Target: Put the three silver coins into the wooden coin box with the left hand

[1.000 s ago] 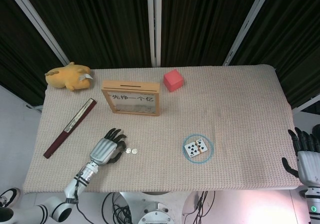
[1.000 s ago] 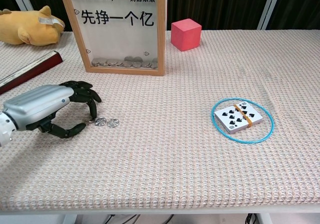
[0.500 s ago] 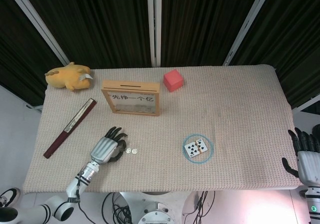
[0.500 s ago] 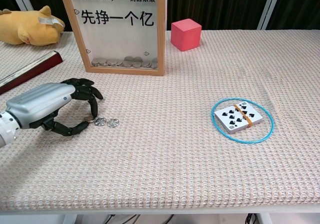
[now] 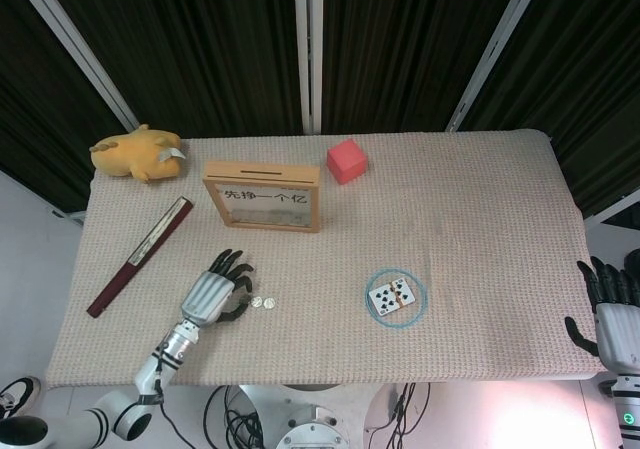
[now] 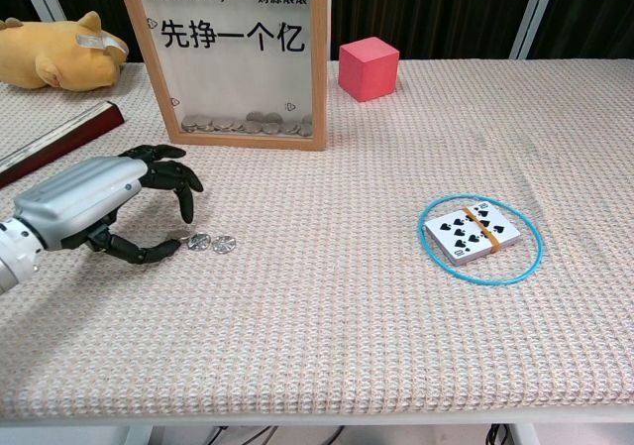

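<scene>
- In the head view, a table [image 5: 480, 199] covered by a beige woven cloth is seen from above, backed by dark curtains divided by pale vertical posts.
- The wooden coin box [image 5: 262, 198] is stood upright near the far edge, with a red cube [image 5: 346, 160] to its right and a yellow plush toy [image 5: 138, 153] at the far left corner.
- A long dark red case [image 5: 139, 255] is laid diagonally on the left side, and a deck of playing cards [image 5: 391, 296] is ringed by a blue band [image 5: 396, 297] near the middle.
- The left hand [image 5: 213, 294] is reached in from the near left edge, palm down, and the silver coins [image 5: 263, 303] are seen just beside its fingertips.
- The right hand [image 5: 610, 314] is held off the table's right edge with fingers spread and nothing in it.
- In the chest view, the cloth's weave is shown close up, and coins are visible piled behind the clear front of the box [image 6: 226, 56].
- The left hand [image 6: 94, 202] is arched over the cloth, its dark fingers [image 6: 176, 177] curved down and apart from the thumb; nothing is gripped.
- Two silver coins [image 6: 210, 243] are clearly seen flat on the cloth, with a third only partly made out by the thumb tip.
</scene>
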### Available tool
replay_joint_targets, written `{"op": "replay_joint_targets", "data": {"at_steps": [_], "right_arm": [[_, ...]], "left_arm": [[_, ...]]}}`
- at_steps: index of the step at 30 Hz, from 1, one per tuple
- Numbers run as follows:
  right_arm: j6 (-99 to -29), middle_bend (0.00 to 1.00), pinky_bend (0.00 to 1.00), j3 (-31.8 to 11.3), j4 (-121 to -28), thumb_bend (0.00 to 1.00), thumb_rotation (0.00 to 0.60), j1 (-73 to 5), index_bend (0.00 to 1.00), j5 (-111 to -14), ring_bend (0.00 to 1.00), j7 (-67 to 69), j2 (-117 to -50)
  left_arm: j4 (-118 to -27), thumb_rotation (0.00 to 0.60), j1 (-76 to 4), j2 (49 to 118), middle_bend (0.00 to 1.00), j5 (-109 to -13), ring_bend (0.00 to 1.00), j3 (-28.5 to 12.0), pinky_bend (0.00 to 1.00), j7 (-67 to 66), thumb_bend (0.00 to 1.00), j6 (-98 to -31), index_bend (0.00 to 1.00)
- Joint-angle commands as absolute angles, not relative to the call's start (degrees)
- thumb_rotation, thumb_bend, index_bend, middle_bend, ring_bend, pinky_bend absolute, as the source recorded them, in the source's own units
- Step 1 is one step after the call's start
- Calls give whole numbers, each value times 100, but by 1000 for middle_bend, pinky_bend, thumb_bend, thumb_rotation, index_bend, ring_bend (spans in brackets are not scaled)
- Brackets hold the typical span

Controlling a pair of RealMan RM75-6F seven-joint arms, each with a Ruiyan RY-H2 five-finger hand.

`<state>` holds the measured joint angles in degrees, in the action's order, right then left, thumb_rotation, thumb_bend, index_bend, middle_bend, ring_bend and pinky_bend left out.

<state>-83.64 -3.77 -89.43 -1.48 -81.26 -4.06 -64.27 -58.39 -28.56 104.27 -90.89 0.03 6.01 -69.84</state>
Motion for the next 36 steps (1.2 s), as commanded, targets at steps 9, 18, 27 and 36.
{"op": "replay_joint_targets", "data": {"at_steps": [9, 18, 27, 36], "right_arm": [[-8335, 0, 0, -379, -8936, 281, 600, -163, 0, -8116, 0, -415, -6434], [-8328, 0, 0, -376, -8942, 280, 600, -166, 0, -8115, 0, -432, -6437], [-8311, 0, 0, -376, -8936, 281, 600, -166, 0, -8094, 0, -430, -6436], [-8290, 0, 0, -365, -8905, 280, 600, -169, 0, -8101, 0, -391, -6423]], "left_arm": [[-5876, 600, -2863, 10392, 256, -9032, 23, -10, 0, 570, 363, -6940, 525], [-5930, 600, -2871, 10346, 259, -9011, 23, -14, 0, 547, 378, -6922, 531], [-5990, 600, -2882, 10309, 261, -9001, 23, -29, 0, 537, 379, -6930, 561], [-6003, 600, -2890, 10310, 273, -8991, 23, -50, 0, 632, 421, -6951, 604]]}}
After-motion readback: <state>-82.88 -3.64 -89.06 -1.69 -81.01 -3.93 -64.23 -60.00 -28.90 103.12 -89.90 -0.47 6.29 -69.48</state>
